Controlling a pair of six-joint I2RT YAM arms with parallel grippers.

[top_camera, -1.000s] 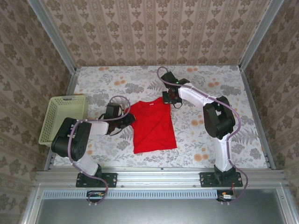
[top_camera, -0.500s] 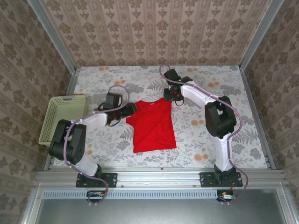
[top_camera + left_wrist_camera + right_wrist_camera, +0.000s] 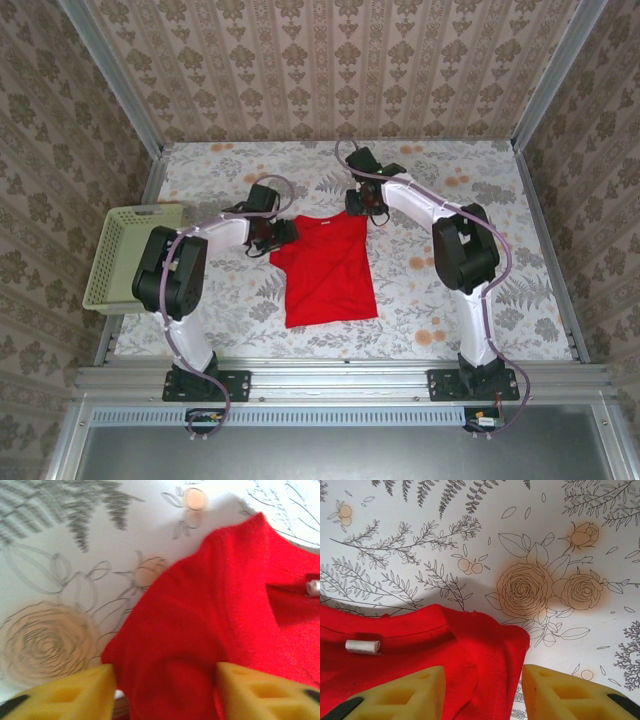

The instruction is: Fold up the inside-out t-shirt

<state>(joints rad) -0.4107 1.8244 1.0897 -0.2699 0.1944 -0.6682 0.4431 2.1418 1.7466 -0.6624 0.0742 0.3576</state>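
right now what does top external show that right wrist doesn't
Top external, not right wrist: the full outline of the red t-shirt, the pale yellow-green basket at the left, and the left gripper at the shirt's far left corner. Right wrist, not top external: fine detail, the roll of the white tag at the neckline and seam stitching. Both: the shirt on the floral table cover, with the right gripper at its far right corner.

Both arms reach far forward, left pincer (image 3: pixel 165 675) and right pincer (image 3: pixel 484 676) apparently parted.
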